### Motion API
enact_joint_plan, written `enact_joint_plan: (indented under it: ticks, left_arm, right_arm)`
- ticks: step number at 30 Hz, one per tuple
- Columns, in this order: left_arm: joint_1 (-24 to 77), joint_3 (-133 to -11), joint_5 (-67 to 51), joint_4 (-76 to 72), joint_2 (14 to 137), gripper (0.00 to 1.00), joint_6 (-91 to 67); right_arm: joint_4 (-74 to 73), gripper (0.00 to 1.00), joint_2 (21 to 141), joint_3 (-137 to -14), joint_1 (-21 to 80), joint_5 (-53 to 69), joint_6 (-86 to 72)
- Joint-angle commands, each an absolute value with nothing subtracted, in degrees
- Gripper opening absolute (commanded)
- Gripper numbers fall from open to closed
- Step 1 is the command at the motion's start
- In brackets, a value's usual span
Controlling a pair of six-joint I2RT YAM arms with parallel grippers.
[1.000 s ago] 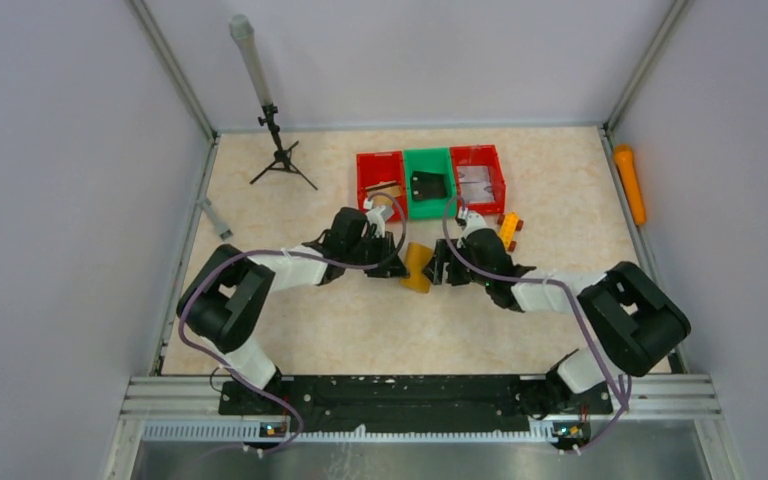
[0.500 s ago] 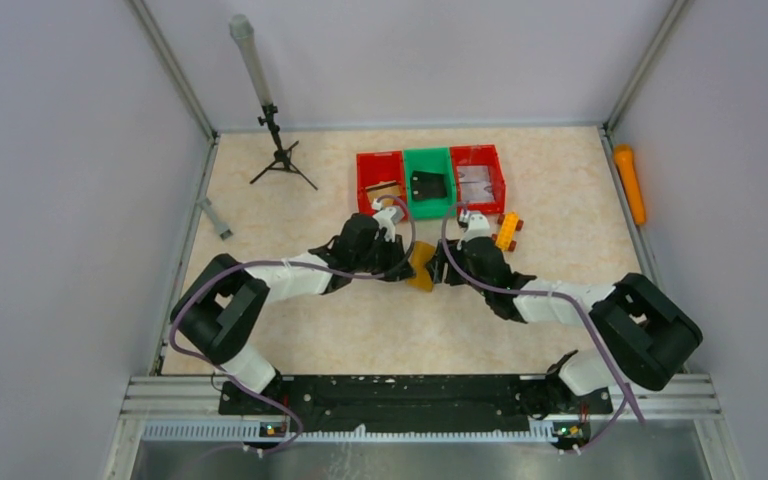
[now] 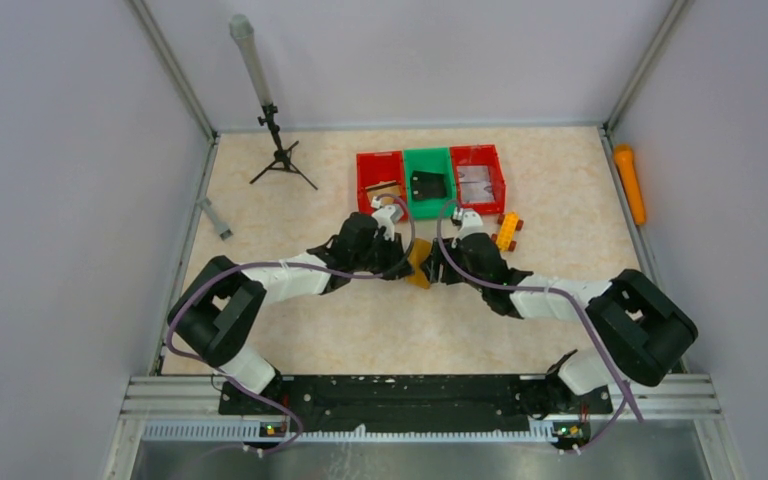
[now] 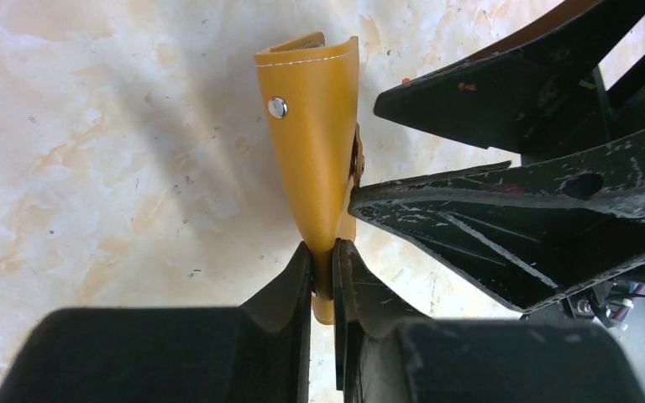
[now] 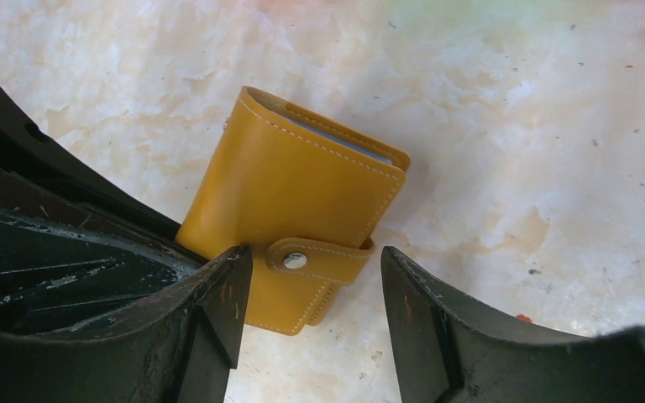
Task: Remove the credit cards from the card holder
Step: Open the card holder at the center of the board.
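The jaws of the left gripper (image 4: 323, 256) are clamped on one edge of the holder (image 4: 315, 143), which is held on edge at mid-table, near the bins (image 3: 430, 180). The right gripper (image 5: 312, 256) jaws are spread either side of its tab (image 5: 340, 252). Mustard-yellow leather, pale stitching and a fastened silver snap (image 5: 295, 260) are seen.

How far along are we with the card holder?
Done: left claw pinches the edge of the card holder. In hand: right claw open astride the fastened snap tab. Left: unsnap, unfold, pull out the credit cards; only a pale edge shows inside.
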State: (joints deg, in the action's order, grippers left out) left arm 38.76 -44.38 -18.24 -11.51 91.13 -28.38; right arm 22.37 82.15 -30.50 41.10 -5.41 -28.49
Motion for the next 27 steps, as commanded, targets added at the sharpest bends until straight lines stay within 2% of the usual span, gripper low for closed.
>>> enact_joint_plan:
  ticks: [1, 5, 9, 16, 23, 27]
  left_arm:
    - [39.21, -46.65, -20.91, -13.63, 90.78, 0.11, -27.42]
    - [39.2, -46.49, -20.72, -13.8, 90.41, 0.11, -27.42]
    - [39.27, -46.61, -18.86, -12.54, 90.13, 0.11, -27.21]
    - [39.2, -47.16, -12.59, -8.68, 89.13, 0.1, -26.19]
    - [39.29, -47.78, -12.74, -7.97, 89.66, 0.1, -26.19]
    - [39.32, -47.97, -12.35, -7.5, 89.76, 0.1, -25.85]
  right_arm:
    - [26.47, 0.6, 84.1, -31.71, 41.68, -1.95, -27.91]
    - [18.48, 0.58, 87.43, -35.93, 41.68, -6.3, -27.39]
    - [10.24, 0.52, 89.49, -39.95, 41.66, -10.82, -26.2]
    - [10.18, 0.5, 84.61, -37.19, 41.66, -17.37, -27.38]
    - [5.31, 0.5, 83.83, -37.89, 41.66, -25.66, -28.1]
    - [5.24, 0.49, 84.07, -38.26, 41.67, -25.91, -28.52]
